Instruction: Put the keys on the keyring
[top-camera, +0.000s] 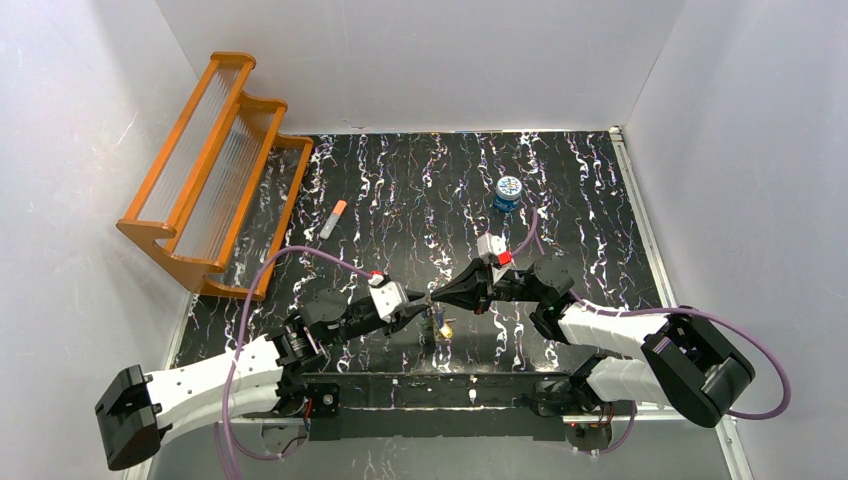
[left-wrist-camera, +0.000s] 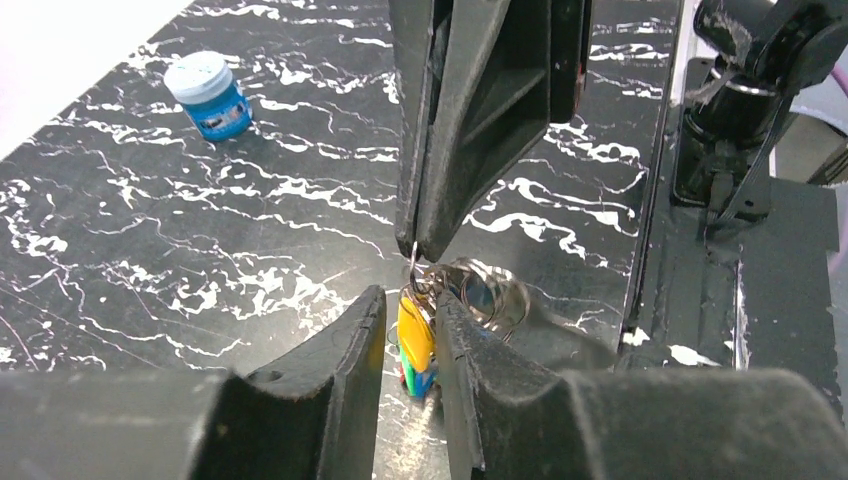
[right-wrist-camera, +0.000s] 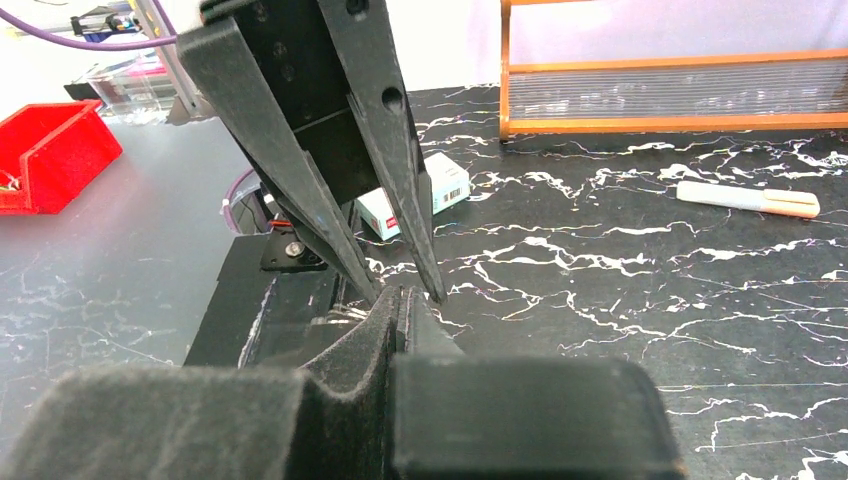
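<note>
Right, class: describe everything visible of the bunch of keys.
The bunch of keys, high over the table, shows yellow, green and blue plastic heads with shiny metal rings beside them. The yellow head stands upright between the fingers of the left tool; the shut right tool meets a wire loop on top.

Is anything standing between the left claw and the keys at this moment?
Nothing visible. The left claw straddles the keys, a finger on each side of the yellow head; the right claw, shut, meets the bunch from the side, not between them.
</note>
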